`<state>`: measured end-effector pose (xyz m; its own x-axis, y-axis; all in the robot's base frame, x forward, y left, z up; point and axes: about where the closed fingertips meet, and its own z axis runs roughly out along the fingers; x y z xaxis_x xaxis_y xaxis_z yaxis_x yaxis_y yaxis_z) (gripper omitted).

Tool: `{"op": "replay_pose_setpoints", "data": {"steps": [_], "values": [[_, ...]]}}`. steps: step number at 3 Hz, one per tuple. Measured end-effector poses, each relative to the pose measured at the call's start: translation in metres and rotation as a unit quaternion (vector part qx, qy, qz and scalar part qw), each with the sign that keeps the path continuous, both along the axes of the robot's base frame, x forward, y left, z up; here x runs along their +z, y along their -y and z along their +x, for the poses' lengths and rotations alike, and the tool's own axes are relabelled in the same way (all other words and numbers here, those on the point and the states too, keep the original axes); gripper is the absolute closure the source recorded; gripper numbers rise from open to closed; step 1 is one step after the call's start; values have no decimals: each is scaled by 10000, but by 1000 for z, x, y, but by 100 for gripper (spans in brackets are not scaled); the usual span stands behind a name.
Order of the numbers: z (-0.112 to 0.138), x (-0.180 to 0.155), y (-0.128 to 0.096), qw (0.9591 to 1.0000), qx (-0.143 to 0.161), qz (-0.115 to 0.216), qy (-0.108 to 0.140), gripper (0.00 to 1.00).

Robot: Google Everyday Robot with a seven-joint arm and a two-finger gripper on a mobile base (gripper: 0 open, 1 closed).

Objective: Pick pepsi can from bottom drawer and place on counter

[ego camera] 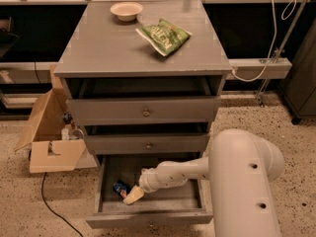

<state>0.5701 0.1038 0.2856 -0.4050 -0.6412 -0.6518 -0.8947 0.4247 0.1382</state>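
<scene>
The bottom drawer (170, 197) stands pulled out at the lower middle of the frame, its flat grey floor in view. The pepsi can (119, 187) lies on its side on that floor, in the left part of the drawer. The robot's white arm (197, 169) reaches in from the lower right. Its pale gripper (133, 195) sits low in the drawer, right against the can's lower right side. The gripper is open and does not have hold of the can.

Above, the two shallower drawers are partly pulled out. On the counter surface (108, 46) in the upper middle, a small bowl (126, 10) stands near the far edge, with a green crisp bag (164, 36) to its right. A cardboard box (49, 142) sits on the speckled floor at the left.
</scene>
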Motion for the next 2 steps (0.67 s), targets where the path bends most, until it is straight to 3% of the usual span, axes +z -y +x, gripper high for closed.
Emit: {"op": "replay_pose_setpoints", "data": {"steps": [2], "values": [[31, -70, -37, 9989, 21, -175, 426, 0]]}}
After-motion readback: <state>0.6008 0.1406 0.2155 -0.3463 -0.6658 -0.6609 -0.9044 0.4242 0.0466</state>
